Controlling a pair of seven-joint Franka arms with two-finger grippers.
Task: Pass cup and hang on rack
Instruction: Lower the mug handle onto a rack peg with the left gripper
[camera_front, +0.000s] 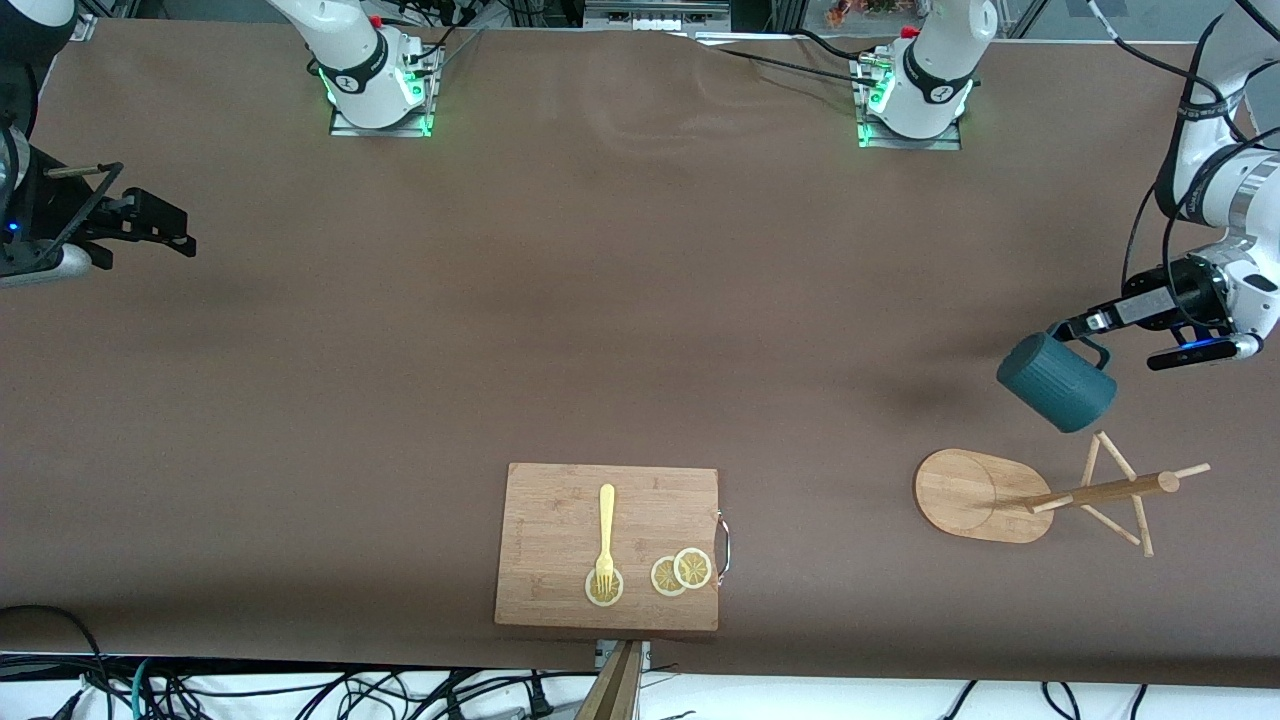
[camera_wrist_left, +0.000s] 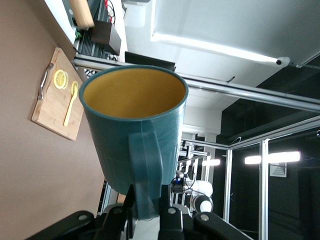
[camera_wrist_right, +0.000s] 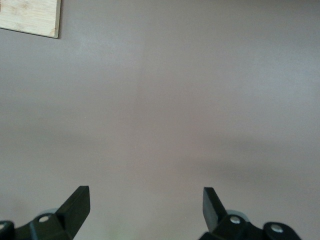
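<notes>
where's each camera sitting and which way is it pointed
Front view: high across the table, facing both bases; the left gripper holds the cup above the rack.
Left wrist view: on the left arm, looking along its fingers at the cup.
Right wrist view: on the waiting right arm, open right gripper over bare table.
Shared: the cutting board, in all three.
</notes>
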